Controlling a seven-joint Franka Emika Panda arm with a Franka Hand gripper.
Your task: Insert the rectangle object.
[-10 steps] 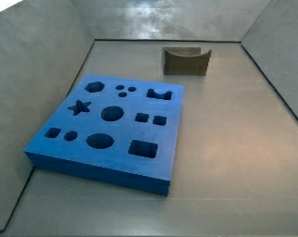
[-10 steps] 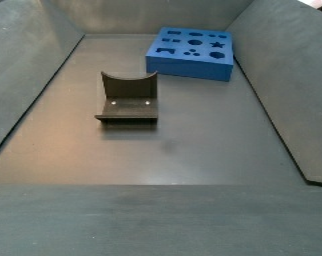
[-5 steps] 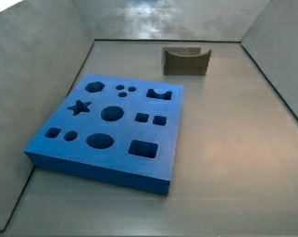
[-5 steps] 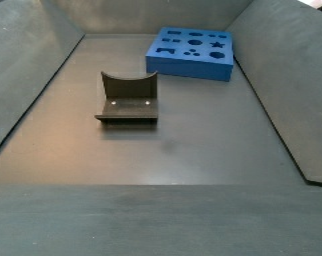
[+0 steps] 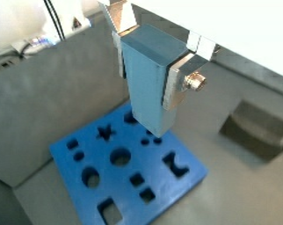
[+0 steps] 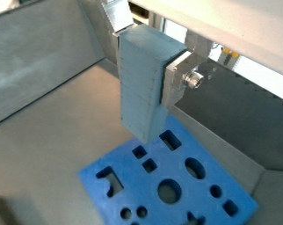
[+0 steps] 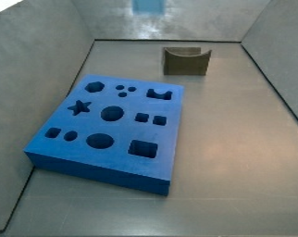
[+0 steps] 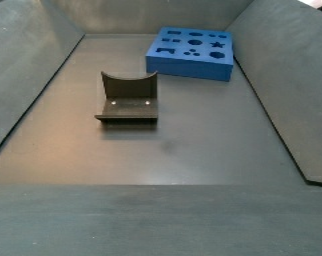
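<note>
Blue board (image 7: 108, 116); fixture (image 7: 185, 61) (perhaps notched) beyond.

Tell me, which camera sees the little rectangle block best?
Both wrist views show the rectangle object best: it is large near the upper middle, clamped in the hand high above the blue board. One side view catches only a blurry blue bit at the top edge; the other shows none.

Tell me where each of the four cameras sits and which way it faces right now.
Wrist view: rides above the pincer, looking down past the held rectangle object onto the blue board.
Wrist view: same mount, opposite side; pincer, rectangle object, board below.
Side view: high by the board, facing the dark U-shaped block; no arm visible.
Side view: behind the block, board far; no arm.
All four share the board.
</note>
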